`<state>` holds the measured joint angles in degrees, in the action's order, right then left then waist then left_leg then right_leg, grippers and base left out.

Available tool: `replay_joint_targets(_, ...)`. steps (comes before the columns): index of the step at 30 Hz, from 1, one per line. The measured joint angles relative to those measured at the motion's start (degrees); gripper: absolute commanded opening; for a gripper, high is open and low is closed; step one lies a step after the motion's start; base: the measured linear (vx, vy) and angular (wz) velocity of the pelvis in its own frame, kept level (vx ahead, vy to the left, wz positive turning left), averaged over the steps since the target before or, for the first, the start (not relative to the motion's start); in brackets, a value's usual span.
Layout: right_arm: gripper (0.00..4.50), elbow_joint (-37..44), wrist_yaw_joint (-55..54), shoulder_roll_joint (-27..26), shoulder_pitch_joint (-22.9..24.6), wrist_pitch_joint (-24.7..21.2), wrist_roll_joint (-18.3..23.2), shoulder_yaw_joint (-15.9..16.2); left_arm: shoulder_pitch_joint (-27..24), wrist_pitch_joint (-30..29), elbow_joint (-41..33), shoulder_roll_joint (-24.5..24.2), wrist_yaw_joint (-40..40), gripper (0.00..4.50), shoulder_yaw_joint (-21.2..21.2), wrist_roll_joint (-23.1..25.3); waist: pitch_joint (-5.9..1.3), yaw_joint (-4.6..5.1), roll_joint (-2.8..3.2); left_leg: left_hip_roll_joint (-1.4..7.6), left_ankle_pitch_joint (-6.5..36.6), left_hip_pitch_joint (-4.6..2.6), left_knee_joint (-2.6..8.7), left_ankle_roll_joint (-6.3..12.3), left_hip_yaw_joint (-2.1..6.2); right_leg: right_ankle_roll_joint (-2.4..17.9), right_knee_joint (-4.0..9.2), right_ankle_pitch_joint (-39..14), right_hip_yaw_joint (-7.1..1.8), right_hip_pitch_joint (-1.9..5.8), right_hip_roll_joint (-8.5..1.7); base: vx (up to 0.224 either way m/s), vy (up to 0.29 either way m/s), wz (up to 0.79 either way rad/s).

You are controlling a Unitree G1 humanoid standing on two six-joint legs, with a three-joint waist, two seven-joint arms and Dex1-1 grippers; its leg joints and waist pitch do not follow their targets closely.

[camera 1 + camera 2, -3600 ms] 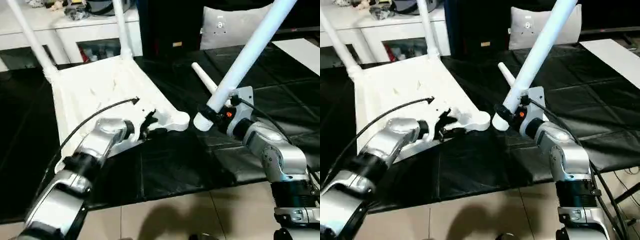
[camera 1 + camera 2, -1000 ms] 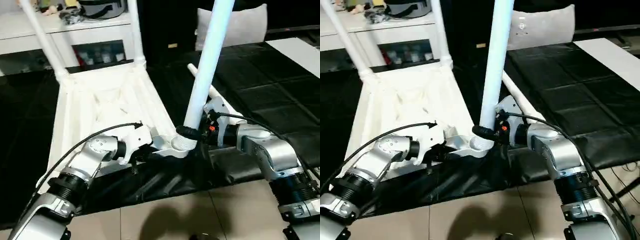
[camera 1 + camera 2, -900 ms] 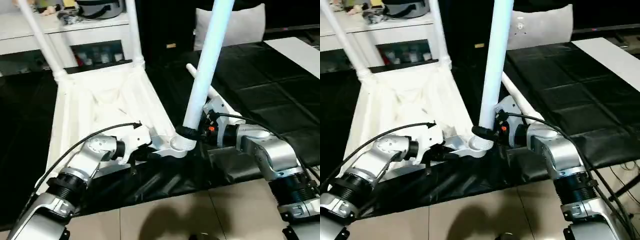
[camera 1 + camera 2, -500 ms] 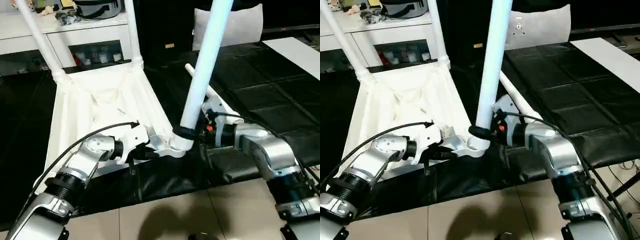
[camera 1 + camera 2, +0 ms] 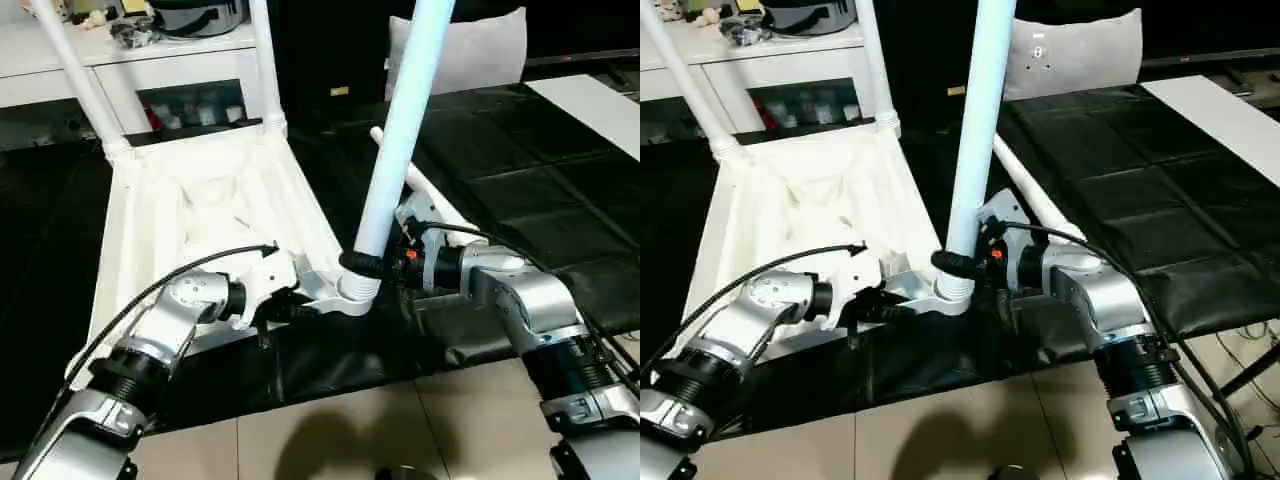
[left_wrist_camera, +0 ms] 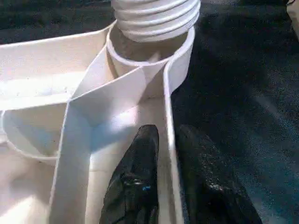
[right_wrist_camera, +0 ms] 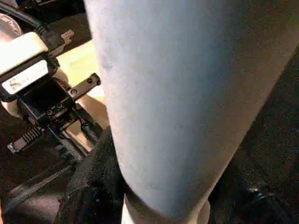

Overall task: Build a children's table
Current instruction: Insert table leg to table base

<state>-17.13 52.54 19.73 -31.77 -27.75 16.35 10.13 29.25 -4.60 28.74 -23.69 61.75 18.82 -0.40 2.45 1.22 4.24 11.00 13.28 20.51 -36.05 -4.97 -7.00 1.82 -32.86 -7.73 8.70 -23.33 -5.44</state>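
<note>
Table top [image 5: 200, 200]: inverted on mat, two legs fitted at far corners.
Third leg [image 5: 400, 120]: near-upright, threaded end at near corner socket [image 6: 149, 46].
Right gripper [image 5: 372, 268]: clamped round leg base.
Left gripper [image 6: 161, 186]: pinching rim beside socket.

Beyond your left gripper [image 5: 300, 308] and right gripper [image 5: 372, 268], black mat [image 5: 520, 190] covers the work table and continues out past the right gripper. Nearer you than both grippers, beige floor tiles [image 5: 330, 440] begin where the mat ends. Far beyond the left gripper stands a white cabinet [image 5: 150, 75] with glass doors and clutter on top. Far beyond the right gripper, a grey cushion [image 5: 470, 50] leans upright against a dark backdrop.
</note>
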Motion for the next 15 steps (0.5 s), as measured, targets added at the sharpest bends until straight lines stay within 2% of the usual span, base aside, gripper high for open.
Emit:
replay_joint_targets(5, 1.91, 0.0, 0.0, -0.2, 0.1, 0.5, -0.4, 0.0, 0.0, 0.0, 0.5, -0.4, 0.1, 0.85, -0.4, 0.0, 0.02, 0.09, -0.03, 0.00, 0.0, -0.02, 0.02, 0.00, -0.01, 0.0, 0.00, 0.0, -0.01, 0.00, 0.00, 0.000, 0.000, 0.00)
replay_joint_targets(6, 1.91, 0.0, 0.0, -0.3, 0.1, 0.5, -0.4, 0.0, 0.0, 0.0, 0.6, -0.4, 0.1, 0.57, -0.5, -0.1, 0.02, 0.11, -0.03, 0.01, 0.0, -0.03, 0.02, 0.00, -0.01, 0.0, -0.01, 0.0, -0.01, 0.00, 0.01, 0.000, 0.000, 0.00)
replay_joint_targets(9, 1.91, 0.0, 0.0, -0.4, 0.1, 0.5, -0.5, 0.0, 0.0, 0.1, 1.0, -0.5, 0.9, 0.47, -0.6, -0.5, 0.02, 0.16, -0.03, 0.01, 0.0, -0.05, 0.02, 0.00, -0.01, 0.0, -0.02, 0.0, -0.02, 0.00, 0.02, 0.000, 0.000, 0.00)
replay_joint_targets(10, 1.91, 0.0, 0.1, -0.4, 0.1, 0.5, -0.5, 0.0, 0.0, 0.1, 1.1, -0.6, 1.1, 0.20, -0.6, -0.5, 0.02, 0.16, -0.03, 0.01, 0.0, -0.06, 0.02, 0.00, -0.01, 0.0, -0.03, 0.0, -0.02, 0.00, 0.02, 0.000, 0.000, 0.00)
replay_joint_targets(15, 1.91, 0.0, 0.4, -0.4, 0.2, 0.6, -0.8, 0.1, 0.0, -0.1, 1.3, -1.0, 1.2, 0.02, -0.6, -0.7, 0.01, 0.14, -0.06, 0.01, 0.0, -0.08, 0.02, 0.00, 0.00, 0.0, -0.05, 0.0, -0.01, 0.00, 0.02, 0.000, 0.000, 0.00)
